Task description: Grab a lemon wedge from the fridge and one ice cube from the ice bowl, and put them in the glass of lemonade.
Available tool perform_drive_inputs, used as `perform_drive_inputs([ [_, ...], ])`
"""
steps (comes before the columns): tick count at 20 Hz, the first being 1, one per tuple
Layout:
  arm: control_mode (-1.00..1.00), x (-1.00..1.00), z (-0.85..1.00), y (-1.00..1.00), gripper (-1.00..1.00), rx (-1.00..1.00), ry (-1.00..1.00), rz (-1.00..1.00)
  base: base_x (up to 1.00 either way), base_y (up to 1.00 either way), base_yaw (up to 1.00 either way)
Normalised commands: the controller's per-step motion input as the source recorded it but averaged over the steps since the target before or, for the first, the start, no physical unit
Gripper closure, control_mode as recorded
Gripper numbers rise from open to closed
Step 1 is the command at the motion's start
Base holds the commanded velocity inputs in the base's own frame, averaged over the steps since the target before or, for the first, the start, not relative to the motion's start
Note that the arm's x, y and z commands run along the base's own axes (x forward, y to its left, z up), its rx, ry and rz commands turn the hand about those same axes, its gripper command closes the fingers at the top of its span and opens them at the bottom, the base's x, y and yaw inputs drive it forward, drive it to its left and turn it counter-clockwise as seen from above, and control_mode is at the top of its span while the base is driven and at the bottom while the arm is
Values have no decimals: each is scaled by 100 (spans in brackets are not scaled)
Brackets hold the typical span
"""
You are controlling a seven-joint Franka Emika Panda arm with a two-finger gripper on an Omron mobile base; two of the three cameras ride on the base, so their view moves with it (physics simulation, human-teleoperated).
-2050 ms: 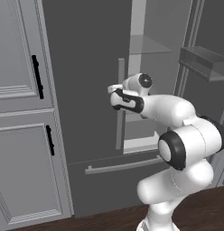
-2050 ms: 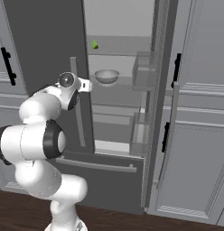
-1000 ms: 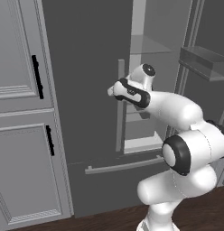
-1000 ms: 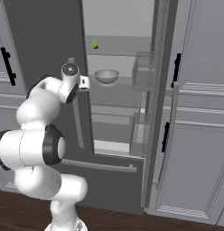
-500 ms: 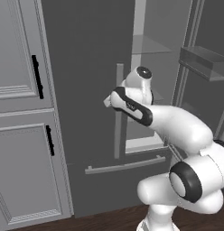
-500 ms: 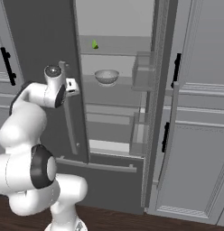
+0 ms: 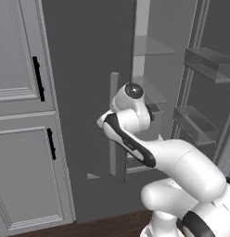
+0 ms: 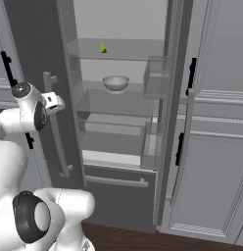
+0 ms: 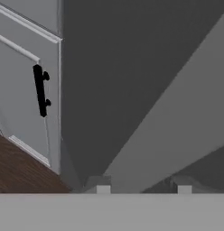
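The fridge (image 8: 118,29) stands with both dark doors swung out, its pale shelves showing. The lemon wedge (image 8: 103,48), tiny and yellow-green, lies on the upper shelf. My gripper (image 8: 57,103) is at the silver bar handle (image 8: 56,132) of the left door (image 7: 84,69). In the hand view the handle (image 9: 177,113) runs up between my gripper's (image 9: 143,187) two fingertips (image 9: 103,186), filling the gap, so it is shut on the bar. In the left base view the white hand hides the fingers against the handle (image 7: 114,143). The glass of lemonade is out of view.
A grey bowl (image 8: 116,83) sits on the middle fridge shelf; its contents cannot be made out. Door bins (image 8: 154,78) line the right door. Grey panelled cabinets with black handles (image 7: 39,78) flank the fridge. Dark wood floor (image 9: 19,167) lies below.
The arm has swung left with the handle, and the left fridge door has opened wider, showing more of the shelves. The wedge and bowl have not moved.
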Motion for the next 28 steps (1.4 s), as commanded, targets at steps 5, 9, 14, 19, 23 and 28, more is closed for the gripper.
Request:
perform_drive_inputs([
  [5, -100, -73, 81, 100, 100, -11, -12, 4, 0, 0, 0],
  [9, -100, -73, 99, 83, 100, -2, -15, 0, 0, 0, 0],
  [14, -100, -78, 95, 11, 100, 5, -21, 0, 0, 0, 0],
  [19, -100, -100, 59, -63, 100, 18, -29, -3, 0, 0, 0],
  [23, -100, -69, 48, -100, 100, 18, -15, -11, 0, 0, 0],
  [28, -100, 8, 45, -93, 100, 19, 0, -2, 0, 0, 0],
])
